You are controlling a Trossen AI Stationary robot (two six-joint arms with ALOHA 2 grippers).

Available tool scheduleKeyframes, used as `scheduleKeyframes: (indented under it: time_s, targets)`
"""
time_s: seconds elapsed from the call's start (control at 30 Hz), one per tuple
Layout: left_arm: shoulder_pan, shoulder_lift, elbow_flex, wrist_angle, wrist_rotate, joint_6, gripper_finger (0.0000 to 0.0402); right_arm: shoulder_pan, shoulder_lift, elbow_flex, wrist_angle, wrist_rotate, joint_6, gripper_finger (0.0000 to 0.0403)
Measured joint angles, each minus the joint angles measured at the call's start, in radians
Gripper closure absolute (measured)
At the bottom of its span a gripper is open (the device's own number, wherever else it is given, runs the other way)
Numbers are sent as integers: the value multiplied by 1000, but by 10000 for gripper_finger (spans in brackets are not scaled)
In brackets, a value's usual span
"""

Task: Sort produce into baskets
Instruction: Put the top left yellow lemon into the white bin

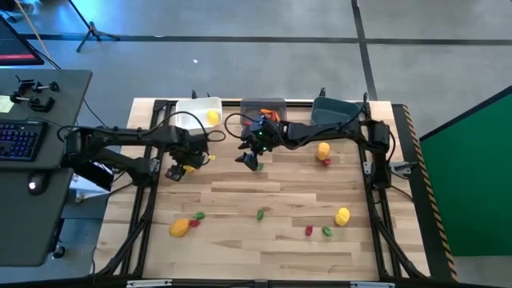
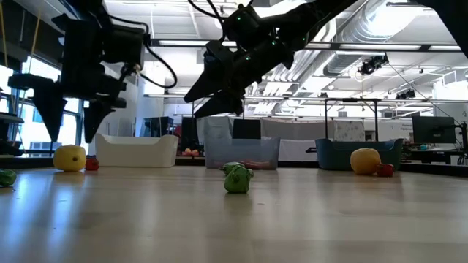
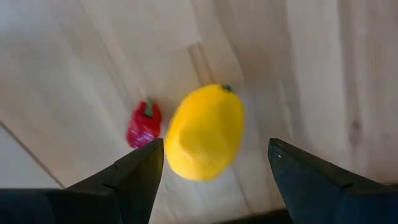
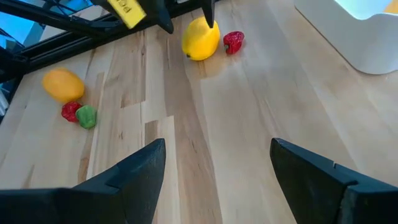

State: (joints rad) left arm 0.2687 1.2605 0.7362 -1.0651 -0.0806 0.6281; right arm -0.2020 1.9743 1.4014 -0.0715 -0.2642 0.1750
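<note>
Legible text: none | yellow label [image 4: 127, 12] on left arm, above the lemon [image 4: 200, 39]: dark characters present; too partial to read | baskets, table: no markings seen

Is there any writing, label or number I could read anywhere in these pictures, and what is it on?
None can be read.
A yellow tag on the left arm, in the right wrist view, carries dark letters, cut off and too blurred to make out.
The keyboard on the side desk has keys too small to read.
The baskets and produce show no text.
</note>
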Motion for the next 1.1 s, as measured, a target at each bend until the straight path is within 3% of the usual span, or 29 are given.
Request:
scheduleKeyframes:
  time_s: [0.43, 0.63, 0.87, 1.1]
  targets:
    - [-17, 0, -122, 102, -64, 64, 131, 0, 0, 0, 0, 6, -18, 124]
    - [-37, -2, -127, 97, -82, 56, 186, 0, 0, 0, 0, 28, -19, 124]
    - [-23, -12, 7, 28, 8, -79, 279, 0, 0, 0, 0, 28, -19, 124]
    - [155, -38, 170, 18, 31, -350, 281, 0, 0, 0, 0, 28, -19, 124]
